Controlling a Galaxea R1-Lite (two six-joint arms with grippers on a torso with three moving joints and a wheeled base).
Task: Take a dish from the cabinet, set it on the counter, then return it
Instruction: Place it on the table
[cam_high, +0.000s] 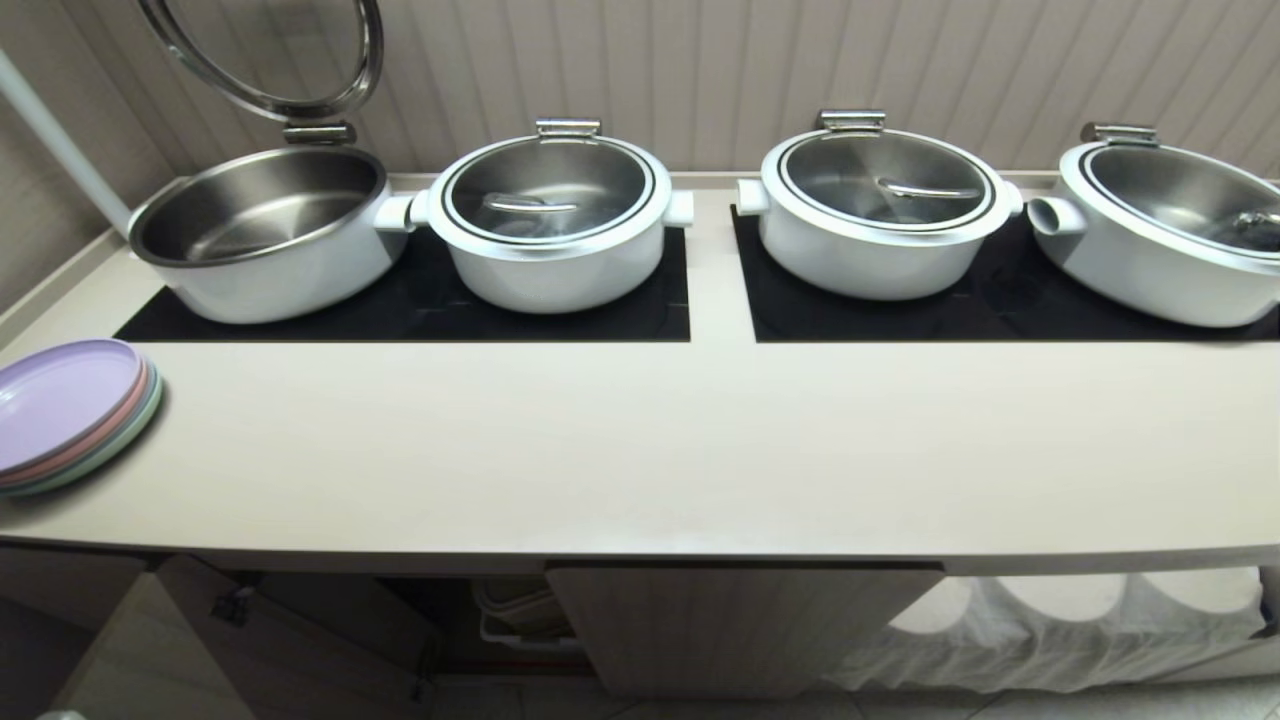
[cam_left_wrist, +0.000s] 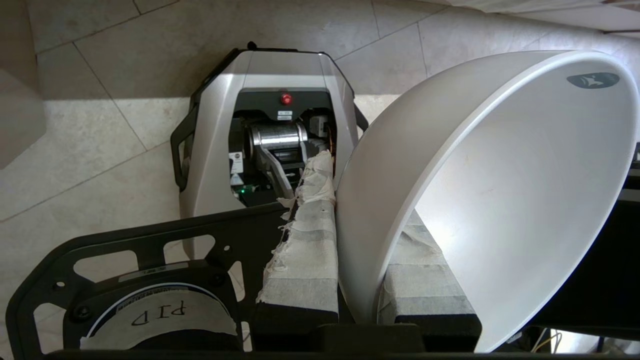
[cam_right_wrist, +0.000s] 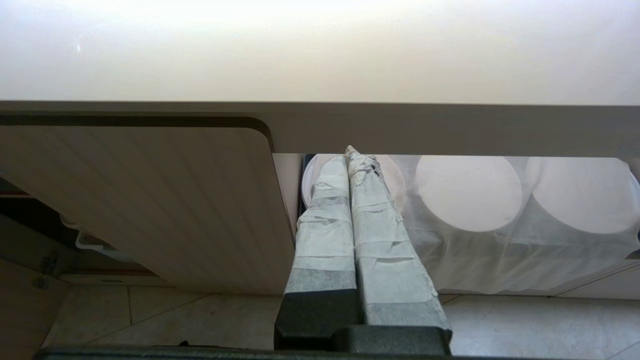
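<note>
The left hand (cam_left_wrist: 357, 260) was clamped on the dish (cam_left_wrist: 500, 200): its two tape-wrapped fingers (cam_left_wrist: 310, 240) pinched the bowl's wall, one pad against the outer curve and the other inside the hollow, so the jaws stood only a wall's thickness apart. The white bowl was carried on edge, with its open mouth turned sideways rather than up and its rim running out past the fingertips. Below and beyond it, in the left wrist view, lay the tiled floor (cam_left_wrist: 90, 130) and the robot's own grey base (cam_left_wrist: 210, 150), which suggests the bowl was being held high above them, close to the robot.

The right hand (cam_right_wrist: 352, 160) was pressed shut with nothing between its wrapped fingers, pointed at the closed ribbed door (cam_right_wrist: 150, 200) and the white-draped shelf of round white shapes beside it.

In the head view neither arm showed. The bench (cam_high: 640, 450) stretched bare across its front strip, with a stack of pastel plates (cam_high: 70, 415) at its left end and four white pots (cam_high: 550, 220) on the black glass panels behind. The cabinet (cam_high: 330, 620) stood open lower left.

So the left hand alone held the bowl. By my reckoning, the coming move would be turning the mouth upward before setting down.
</note>
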